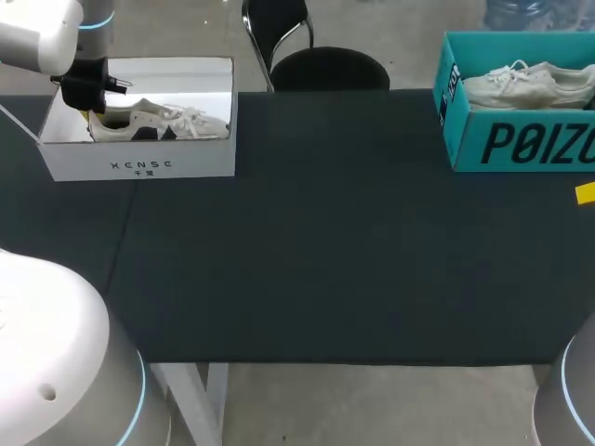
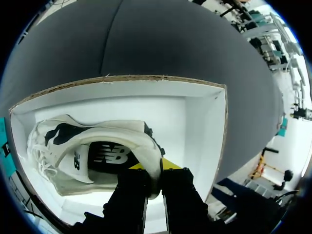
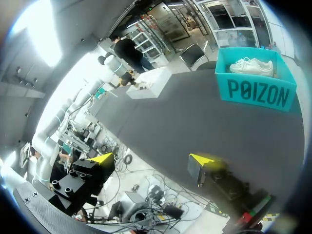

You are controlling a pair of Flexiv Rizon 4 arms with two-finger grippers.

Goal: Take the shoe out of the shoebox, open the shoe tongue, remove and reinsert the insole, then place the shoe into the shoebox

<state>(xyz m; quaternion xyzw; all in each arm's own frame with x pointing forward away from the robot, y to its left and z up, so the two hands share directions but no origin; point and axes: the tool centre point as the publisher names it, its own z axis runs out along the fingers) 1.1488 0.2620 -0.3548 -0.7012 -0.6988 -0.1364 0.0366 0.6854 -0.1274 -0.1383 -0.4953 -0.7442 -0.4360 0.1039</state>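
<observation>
A white shoebox point(image 1: 139, 167) stands at the table's far left. Inside it a white shoe point(image 1: 158, 121) with dark patches stands upright on its sole. My left gripper point(image 1: 93, 98) reaches down into the box at the shoe's heel end. Seen from the left wrist, the shoe point(image 2: 97, 146) covers only part of the box's floor, and the left gripper point(image 2: 155, 168) is shut on its heel rim. The right gripper point(image 3: 153, 161) hangs open and empty off the table's right edge; only one yellow fingertip point(image 1: 586, 193) shows in the head view.
A teal shoebox point(image 1: 521, 139) holding another white shoe point(image 1: 530, 84) stands at the far right, also seen ahead of the right gripper as the teal shoebox point(image 3: 253, 87). A dark mat point(image 1: 325, 232) covers the table between the boxes.
</observation>
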